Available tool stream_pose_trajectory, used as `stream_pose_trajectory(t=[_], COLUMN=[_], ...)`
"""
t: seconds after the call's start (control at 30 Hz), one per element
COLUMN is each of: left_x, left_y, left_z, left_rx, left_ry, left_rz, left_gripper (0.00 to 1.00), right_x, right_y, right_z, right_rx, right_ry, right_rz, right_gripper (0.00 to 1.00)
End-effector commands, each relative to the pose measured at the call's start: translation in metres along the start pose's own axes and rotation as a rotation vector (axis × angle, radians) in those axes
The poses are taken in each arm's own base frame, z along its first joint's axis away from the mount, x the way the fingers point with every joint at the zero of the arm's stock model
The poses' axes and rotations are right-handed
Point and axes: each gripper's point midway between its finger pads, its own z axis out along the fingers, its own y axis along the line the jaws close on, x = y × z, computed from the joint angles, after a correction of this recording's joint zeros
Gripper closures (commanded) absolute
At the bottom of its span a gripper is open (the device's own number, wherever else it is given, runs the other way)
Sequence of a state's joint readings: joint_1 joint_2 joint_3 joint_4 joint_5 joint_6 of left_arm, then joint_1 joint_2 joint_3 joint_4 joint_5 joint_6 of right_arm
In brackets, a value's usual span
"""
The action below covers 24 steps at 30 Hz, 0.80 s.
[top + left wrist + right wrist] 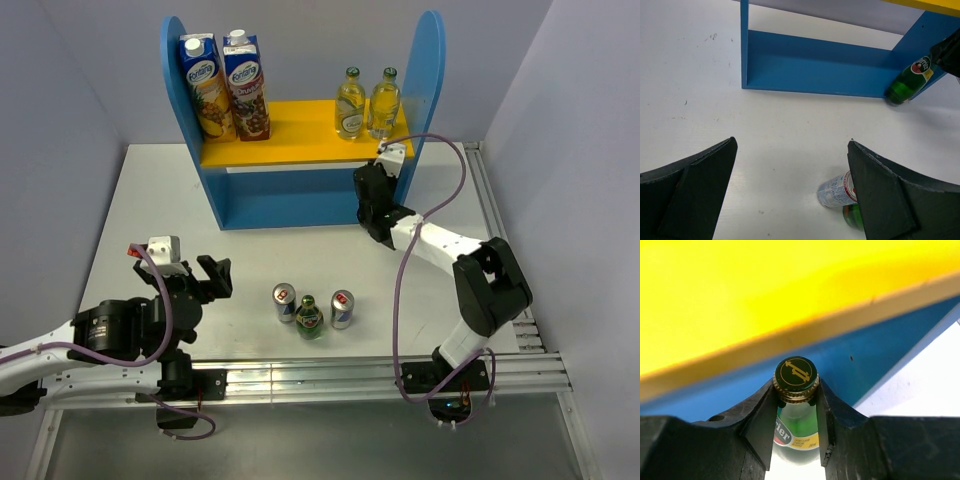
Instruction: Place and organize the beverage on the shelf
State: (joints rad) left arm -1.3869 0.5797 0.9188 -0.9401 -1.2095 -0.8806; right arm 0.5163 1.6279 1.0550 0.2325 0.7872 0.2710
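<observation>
**Right tool** [796, 399]: the jaws are closed on the neck of a dark green bottle [796, 374], just below the cap. This high neck grip is judged deliberate, since it keeps the fingers clear of the yellow board [740, 290] directly overhead.

**Bottle position:** it is in the lower bay of the shelf [300, 205], at the 3 o'clock end beside the right side panel. Whether its base touches the table [150, 200] cannot be told, but it is roughly upright.

**Left tool** [792, 145]: the jaws are spread wide with nothing between them. It hovers at 9 o'clock of the unplaced drinks.

**Already shelved:** a yellowish bottle [350, 103] and a second yellowish bottle [384, 102] stand side by side at the board's 3 o'clock end. Two juice cartons [226, 86] stand at its 9 o'clock end.

**Not yet shelved:** a left can [284, 302], a second green bottle [309, 317] and a right can [342, 309] are grouped closely on the table toward 6 o'clock.

**Assessment:** like appears to be grouped with like. About half the task is outstanding. The risk is the bottle tipping on release.
</observation>
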Motion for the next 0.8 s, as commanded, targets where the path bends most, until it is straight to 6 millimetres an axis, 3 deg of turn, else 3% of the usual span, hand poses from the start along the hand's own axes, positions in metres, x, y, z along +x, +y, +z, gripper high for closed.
stream_pose_trajectory(t=[0.0,0.13,0.37,0.77], left_x=[-0.009,-0.009,-0.009,-0.008], left_y=[-0.003,-0.004,-0.005,-0.007], left_z=[-0.001,-0.001,-0.001,-0.001], left_rx=[0.002,0.006,0.012,0.018], left_ry=[-0.019,-0.018,-0.016,-0.013], left_rz=[-0.018,-0.017,-0.012,-0.004], left_gripper=[0.01,0.01,0.01,0.01], right_x=[-0.097,-0.092,-0.059,-0.042], right_y=[0.01,0.015,0.024,0.014], right_z=[0.0,0.012,0.041,0.048], right_rx=[0.012,0.029,0.083,0.136], right_ry=[-0.242,-0.256,-0.271,-0.304], right_rz=[0.243,0.227,0.163,0.194], right_gripper=[1.0,1.0,1.0,1.0])
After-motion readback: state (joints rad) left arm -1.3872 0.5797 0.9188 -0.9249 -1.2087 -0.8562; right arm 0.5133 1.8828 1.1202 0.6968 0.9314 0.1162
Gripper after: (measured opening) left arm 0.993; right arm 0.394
